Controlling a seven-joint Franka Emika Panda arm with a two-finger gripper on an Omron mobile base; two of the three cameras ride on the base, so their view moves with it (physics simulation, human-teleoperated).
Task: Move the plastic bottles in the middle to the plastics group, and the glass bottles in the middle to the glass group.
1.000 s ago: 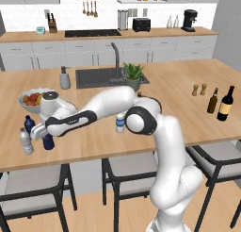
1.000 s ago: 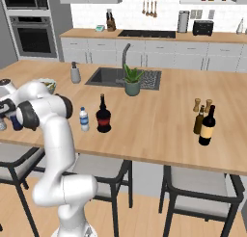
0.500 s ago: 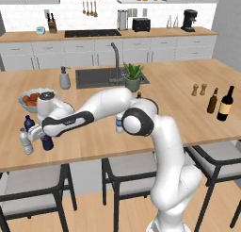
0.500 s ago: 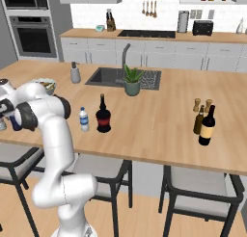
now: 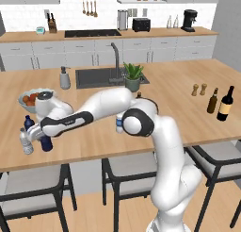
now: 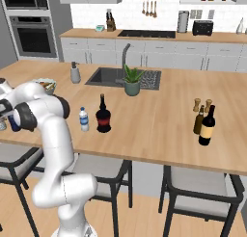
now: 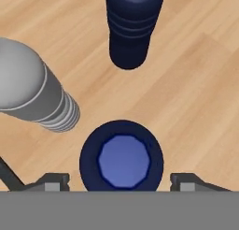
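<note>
My gripper (image 7: 120, 182) is open, straddling a dark navy plastic bottle (image 7: 121, 160) that stands on the counter; both fingertips (image 7: 56, 181) sit a little clear of its sides. Close by is the plastics group: another navy bottle (image 7: 133, 28) and a greyish clear bottle (image 7: 32, 89). In the left base view the gripper (image 5: 44, 136) hangs over that navy bottle (image 5: 45, 144) at the counter's left end. In the middle stand a clear bottle with a blue label (image 6: 84, 119) and a squat black glass bottle (image 6: 102, 115). The glass group, an amber bottle (image 6: 198, 120) and a wine bottle (image 6: 207, 126), is at the right.
A fruit bowl (image 5: 33, 98) sits just behind the plastics group. A soap dispenser (image 5: 64, 78), the sink (image 5: 101, 78) and a potted plant (image 5: 133, 75) lie farther back. Two pepper mills (image 6: 196, 104) stand behind the glass group. Stools line the counter's near edge.
The jaws have spread apart and let go of the navy bottle, which stands on the counter beside the plastics group. The arm has barely moved.
</note>
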